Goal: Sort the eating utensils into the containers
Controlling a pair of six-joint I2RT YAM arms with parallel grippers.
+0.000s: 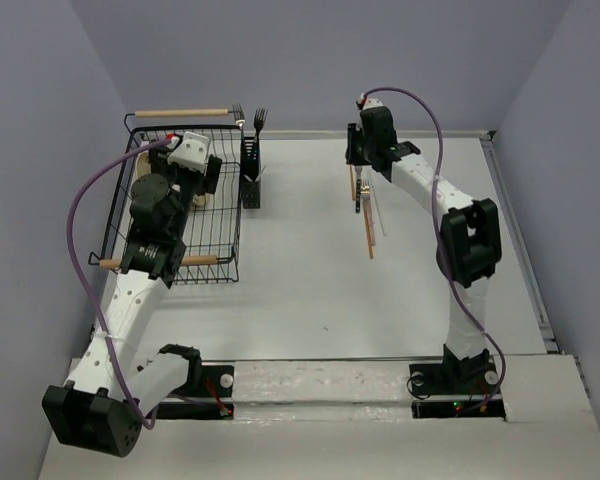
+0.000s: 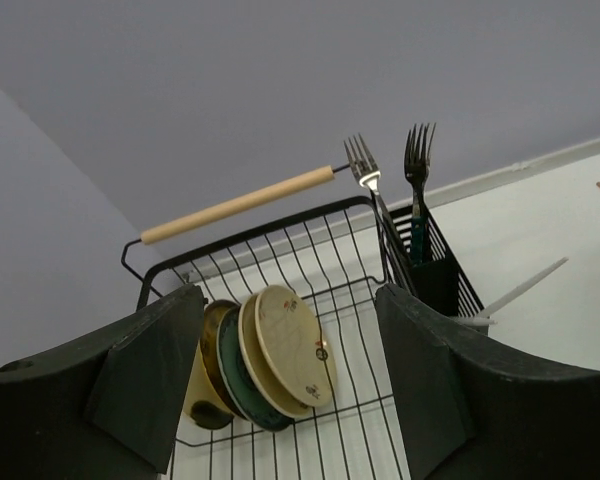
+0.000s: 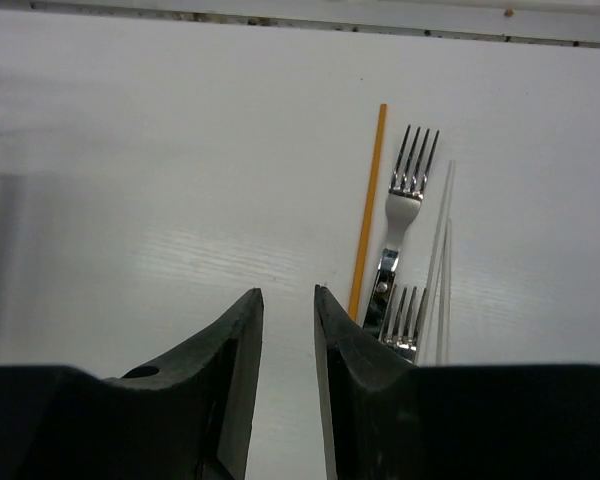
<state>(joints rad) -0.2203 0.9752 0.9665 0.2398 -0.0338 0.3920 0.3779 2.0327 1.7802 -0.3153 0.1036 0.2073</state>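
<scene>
A black slotted container [image 1: 250, 178] stands just right of the dish rack with two forks [image 1: 248, 116] upright in it; the left wrist view shows the same forks [image 2: 390, 165] and container [image 2: 442, 272]. More utensils lie on the table under my right arm: an orange chopstick [image 3: 370, 205], two silver forks [image 3: 410, 180], and pale thin sticks [image 3: 443, 250]. My right gripper [image 3: 287, 295] hovers just left of them, its jaws a narrow gap apart with nothing between. My left gripper [image 2: 288, 300] hangs wide open and empty over the rack.
The big black wire dish rack [image 1: 120, 215] with wooden handles [image 2: 238, 205] holds tan and green plates [image 2: 280, 355] on edge. The table's far edge strip [image 3: 300, 22] runs beyond the loose utensils. Grey walls close in on three sides.
</scene>
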